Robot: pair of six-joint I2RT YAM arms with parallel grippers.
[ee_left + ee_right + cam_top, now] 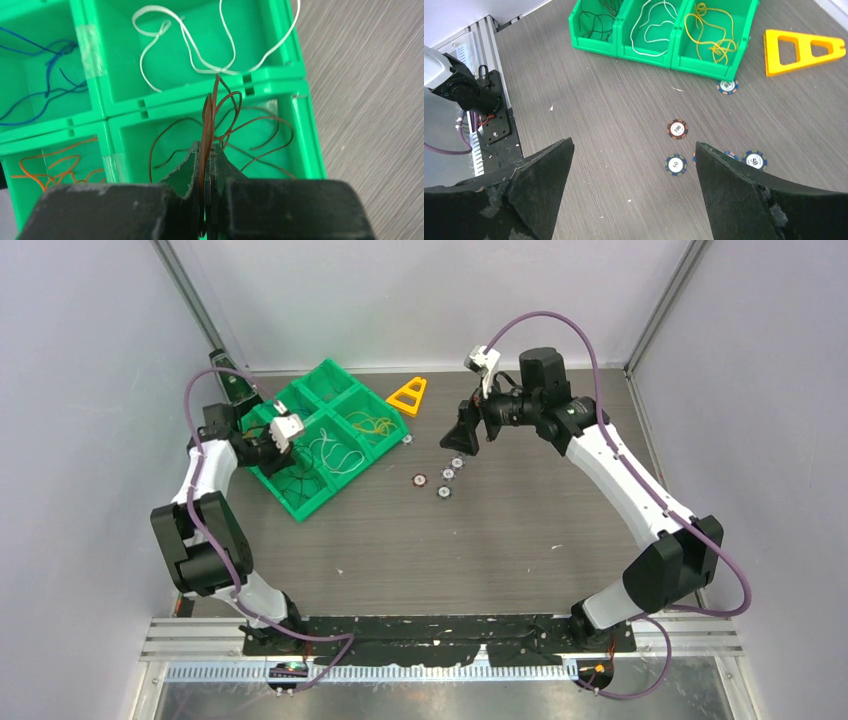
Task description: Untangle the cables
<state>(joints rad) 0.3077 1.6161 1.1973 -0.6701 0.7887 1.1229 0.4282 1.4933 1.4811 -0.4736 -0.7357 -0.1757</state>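
While clamped, brown cables (pixel 206 125) loop outward.

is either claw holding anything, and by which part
The left claw is shut on the dark brown cables, pinching several strands bunched together, their loops fanning out over the green bin. The right claw is open and holds nothing.

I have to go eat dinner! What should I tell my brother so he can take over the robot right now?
Left gripper: shut on the dark brown wires, over the green bin compartment beside the white one.
Right gripper: open, empty, above the table near the poker chips.
Done: white wire, blue wires, orange wires and yellow wires each lie in their own compartment.
Left: the brown bunch probably needs releasing into its compartment.
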